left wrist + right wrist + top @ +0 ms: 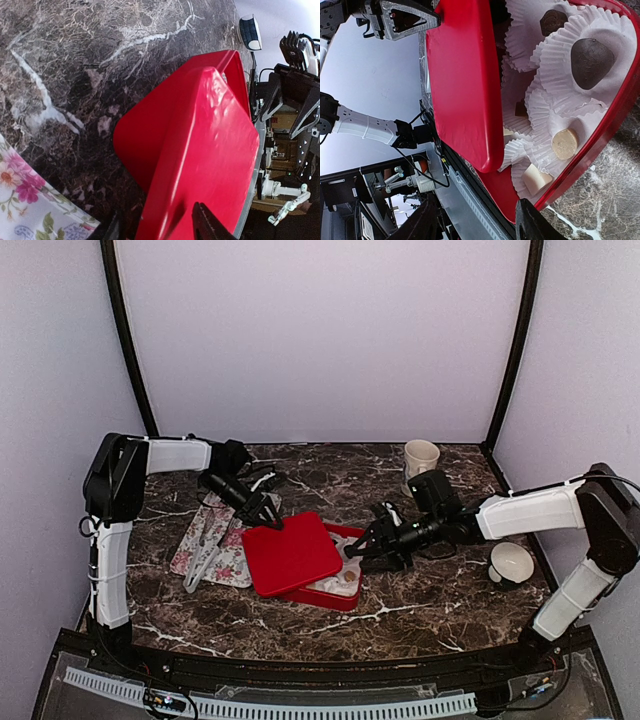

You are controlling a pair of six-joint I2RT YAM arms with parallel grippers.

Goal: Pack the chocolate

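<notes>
Left end effector (262, 512) is closing on the far-left corner of the red lid (290, 552), its dark fingers cut off by the bottom edge of the left wrist view. The lid sits tilted over the red box (345, 598) near the middle of the counter (440, 610). It hides most of the box from above, leaving only the right and near strip open. From the left wrist the lid blocks the inside entirely, and only a curve of the box's rim shows past it.

Right end effector (360, 548) is at the box's right side with its fingers partly open. The box's edge shows between them in the right wrist view, but I cannot tell whether they touch it.

The chocolate (590, 57) lies inside the box in white fluted paper cups (555, 95). Two pieces are dark. The larger is a rounded lump narrowing toward one side, and the smaller (552, 20) is partly covered by a paper cup. A tan piece (565, 145) turns a flat round face to the camera, and a paler one (535, 177) looks like a short cylinder on its side. Another dark bit under the lid's shadow is hard to make out.

A floral cloth (235, 565) with tongs (200, 560) on it lies to the left. A cream mug (420, 455) stands far right, and a white cup (510, 562) sits near right.
</notes>
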